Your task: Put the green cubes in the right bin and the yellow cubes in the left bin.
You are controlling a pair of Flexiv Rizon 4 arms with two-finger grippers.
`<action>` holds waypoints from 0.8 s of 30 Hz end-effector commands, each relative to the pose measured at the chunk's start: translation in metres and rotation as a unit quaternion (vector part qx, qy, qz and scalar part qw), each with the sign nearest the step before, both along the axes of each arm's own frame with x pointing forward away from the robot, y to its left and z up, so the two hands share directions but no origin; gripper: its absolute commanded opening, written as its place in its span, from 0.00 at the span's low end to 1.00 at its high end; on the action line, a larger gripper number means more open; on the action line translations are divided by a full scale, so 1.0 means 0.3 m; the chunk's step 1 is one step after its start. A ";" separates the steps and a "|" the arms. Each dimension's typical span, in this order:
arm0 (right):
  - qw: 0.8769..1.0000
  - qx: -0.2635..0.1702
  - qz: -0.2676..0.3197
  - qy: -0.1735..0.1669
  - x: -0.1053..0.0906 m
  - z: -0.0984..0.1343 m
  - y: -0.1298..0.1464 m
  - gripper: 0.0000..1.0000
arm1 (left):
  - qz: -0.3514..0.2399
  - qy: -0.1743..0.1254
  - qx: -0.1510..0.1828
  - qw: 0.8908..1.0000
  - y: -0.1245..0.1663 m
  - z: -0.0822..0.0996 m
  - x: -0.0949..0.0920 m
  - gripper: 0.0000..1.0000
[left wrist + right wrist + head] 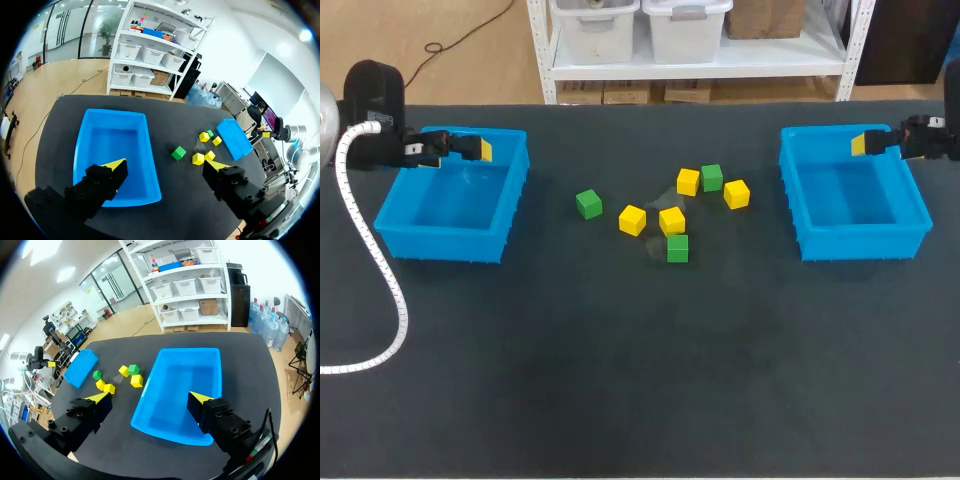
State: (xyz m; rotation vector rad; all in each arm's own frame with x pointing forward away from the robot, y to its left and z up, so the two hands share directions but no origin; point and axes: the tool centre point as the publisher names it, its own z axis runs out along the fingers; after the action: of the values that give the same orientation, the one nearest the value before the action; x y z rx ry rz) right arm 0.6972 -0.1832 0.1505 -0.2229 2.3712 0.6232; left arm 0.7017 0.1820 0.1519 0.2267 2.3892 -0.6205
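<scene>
In the head view, our left gripper hangs over the far rim of the left blue plastic bin. Our right gripper hangs over the far rim of the right blue plastic bin. No cube lies in either bin. Three green cubes and four yellow cubes sit clustered on the dark table between the bins, well apart from both.

In the left wrist view, our fingers are spread wide with nothing between them, and the left bin is beneath.

In the right wrist view it is the same: fingers wide apart, empty, above the right bin.

We judge the main risk to be the crowding. The middle yellow cube sits just beside the nearest green cube, so fingers closing there could nudge or pinch both. Both arms reaching into the middle could also clash.
</scene>
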 end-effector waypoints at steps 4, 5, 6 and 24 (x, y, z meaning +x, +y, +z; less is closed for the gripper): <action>0.998 -0.046 0.024 -0.017 0.026 0.077 0.086 1.00 | -0.002 -0.004 -0.005 1.000 0.006 -0.005 -0.003 1.00; 0.998 -0.055 0.028 -0.015 0.030 0.091 0.109 1.00 | -0.002 -0.004 -0.005 1.000 0.006 -0.005 -0.003 1.00; 0.997 -0.067 0.030 -0.014 0.034 0.100 0.130 1.00 | -0.002 -0.004 -0.005 1.000 0.006 -0.005 -0.003 1.00; 0.980 -0.183 0.077 0.028 -0.062 0.004 0.594 1.00 | -0.002 -0.004 -0.005 1.000 0.006 -0.005 -0.003 1.00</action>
State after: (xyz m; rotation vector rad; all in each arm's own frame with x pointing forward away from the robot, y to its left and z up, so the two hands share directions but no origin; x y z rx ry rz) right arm 0.6755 -0.0321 0.1629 -0.6200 2.5039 0.4489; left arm 0.7017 0.1819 0.1519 0.2267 2.3892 -0.6205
